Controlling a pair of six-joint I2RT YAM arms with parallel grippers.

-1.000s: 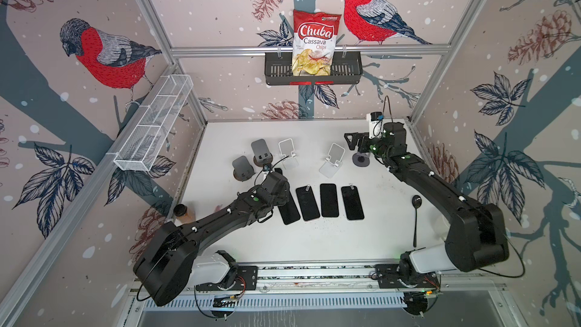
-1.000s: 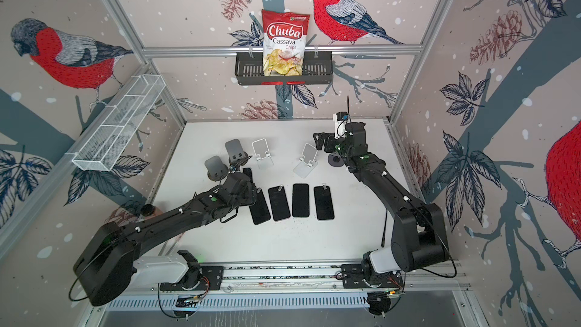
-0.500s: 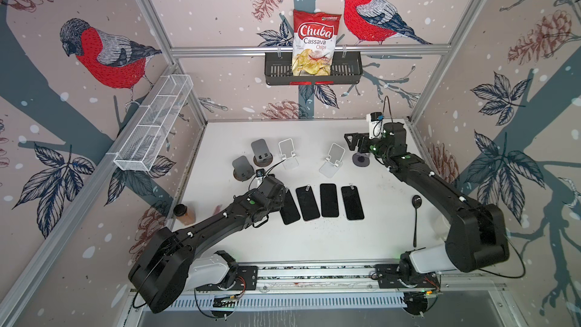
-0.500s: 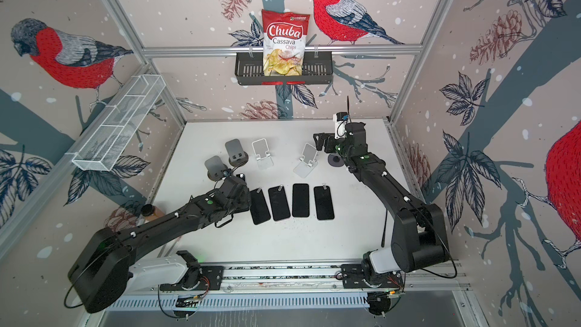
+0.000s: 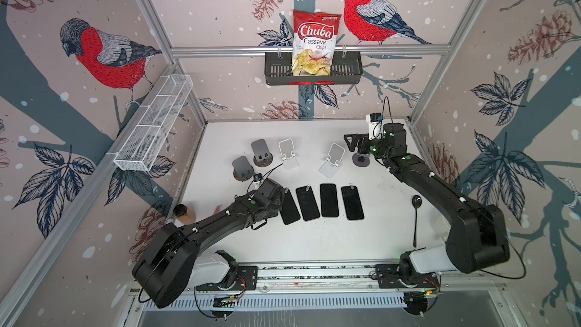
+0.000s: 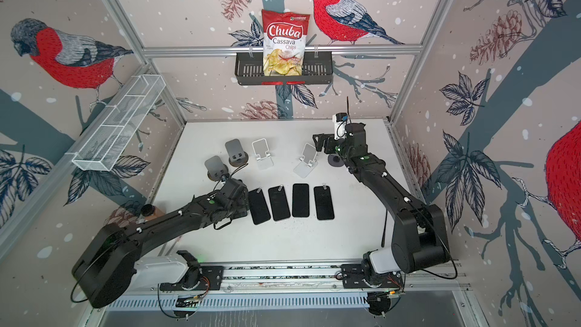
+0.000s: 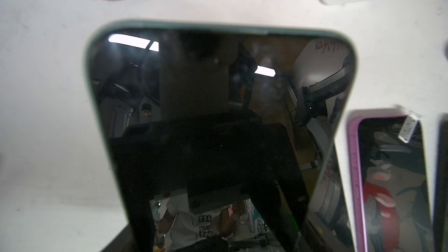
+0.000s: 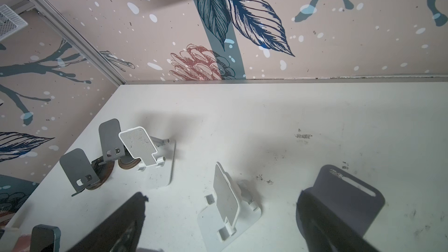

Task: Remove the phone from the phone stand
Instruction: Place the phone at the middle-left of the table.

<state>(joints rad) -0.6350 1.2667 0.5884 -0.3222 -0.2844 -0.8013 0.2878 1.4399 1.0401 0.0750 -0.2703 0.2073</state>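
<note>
A dark phone [image 7: 218,69] with a green rim fills the left wrist view. My left gripper [image 5: 278,204] is shut on it, one dark finger [image 7: 137,214] along each long side. It sits low at the left end of a row with four more phones [image 5: 329,200]. I cannot tell whether it touches the table. Each phone stand is bare: two grey [image 5: 261,152], two white [image 5: 333,158] and a dark one [image 8: 349,200]. My right gripper [image 8: 221,193] hangs open above the table, with the dark stand beside it.
A spoon [image 5: 415,215] lies at the right, near the right arm. A brown bottle [image 5: 182,213] stands by the left wall. A chips bag [image 5: 316,42] sits in a black basket [image 5: 349,72] on the back wall. A wire basket [image 5: 154,124] hangs on the left wall.
My left arm has drawn back a little toward the front left, and less of the green-rimmed phone shows beside its wrist. The right arm has not moved.
</note>
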